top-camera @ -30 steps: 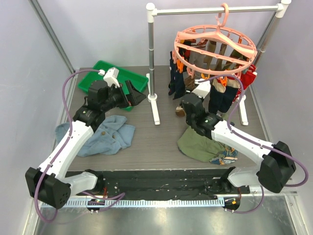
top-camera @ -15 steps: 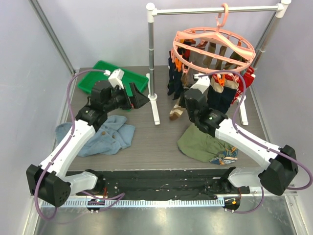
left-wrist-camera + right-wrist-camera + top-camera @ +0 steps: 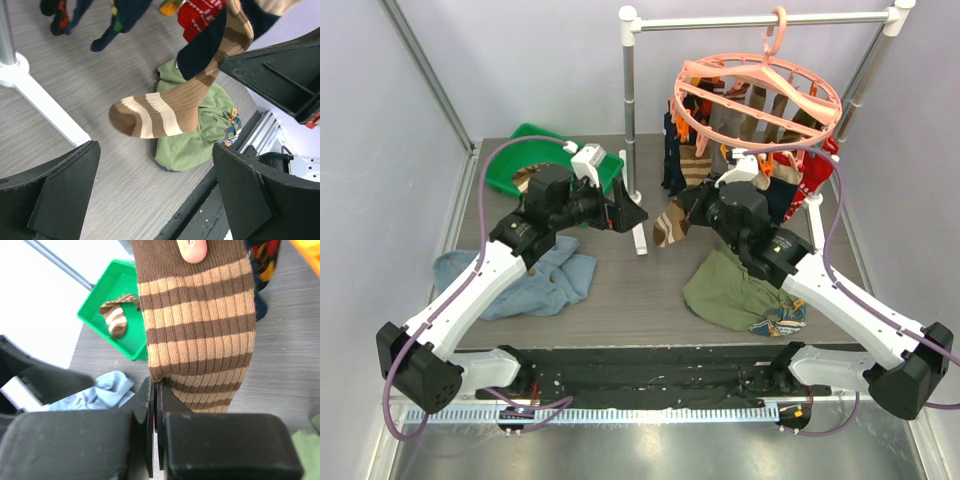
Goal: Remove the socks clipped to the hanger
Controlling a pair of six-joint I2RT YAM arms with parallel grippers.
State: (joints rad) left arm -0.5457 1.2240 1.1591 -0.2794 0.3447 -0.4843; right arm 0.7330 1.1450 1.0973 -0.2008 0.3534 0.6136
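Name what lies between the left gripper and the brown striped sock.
The rail stand's white foot, beside the brown striped sock; top view shows it.

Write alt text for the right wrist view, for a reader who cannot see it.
The right gripper pinches the middle of a brown-and-tan striped sock hanging from a pink peg. Behind, on the grey table, a green tray holds a second striped sock, with a light blue garment nearby.
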